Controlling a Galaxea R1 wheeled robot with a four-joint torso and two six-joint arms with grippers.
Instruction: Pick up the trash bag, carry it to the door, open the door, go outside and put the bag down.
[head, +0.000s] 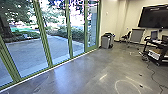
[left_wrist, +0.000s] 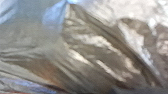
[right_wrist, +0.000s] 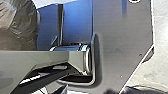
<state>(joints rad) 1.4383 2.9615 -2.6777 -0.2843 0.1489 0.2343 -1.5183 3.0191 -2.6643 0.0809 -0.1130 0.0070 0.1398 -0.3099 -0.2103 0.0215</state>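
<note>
Indoors, grey floor (head: 82, 77), wide glazing in green frames (head: 43, 32) running along its left edge. Paved yard (head: 27, 53) on the far side of the glass, shrubs (head: 75, 35) and a tree trunk (head: 5, 27) beyond.

Trash bag (left_wrist: 100, 50): very close to the left wrist camera, brownish, thin, creased, strong glare on the folds. Right wrist view has it too, near the robot's dark plate; touching or apart, cannot tell.

Left gripper: wide, narrow or closed on the bag, cannot tell. Right gripper: same, cannot tell.

Far edge of floor, near the corner where glazing meets wall: grey bin (head: 106, 42), dark top. Farther right, a dark chair (head: 127, 36) just beside a grey panel-fronted unit (head: 137, 36). Large black screen (head: 154, 16) on the wall. Right edge of floor: black cart (head: 153, 45), open laptop (head: 154, 35) near its back left corner, pale box (head: 154, 54) lower down. Dark cable (head: 153, 77) trailing across floor.
</note>
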